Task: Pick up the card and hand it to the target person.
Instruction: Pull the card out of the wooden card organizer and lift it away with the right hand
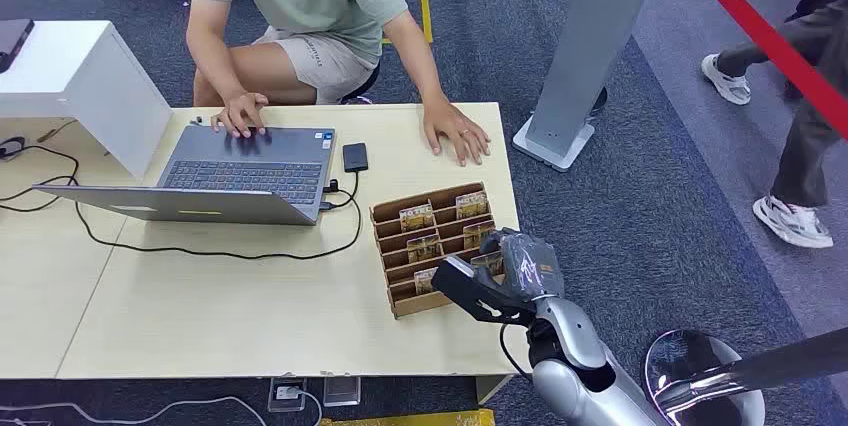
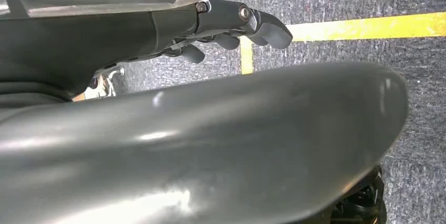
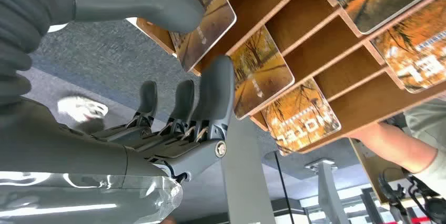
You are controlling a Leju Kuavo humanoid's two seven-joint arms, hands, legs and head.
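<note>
— At the table's right edge: right hand (image 1: 497, 281) against the wooden card rack (image 1: 385, 214). Grip?
— Thumb (image 3: 158, 3) lies on the nearest card (image 3: 208, 21); fingers (image 3: 215, 92) are spread beside it, not closed. No hold yet.
— Card count?
— Six cards visible in the rack slots from the head view.
— Left hand (image 2: 231, 24)?
— Hanging over carpet, fingers curled, holding nothing.
</note>
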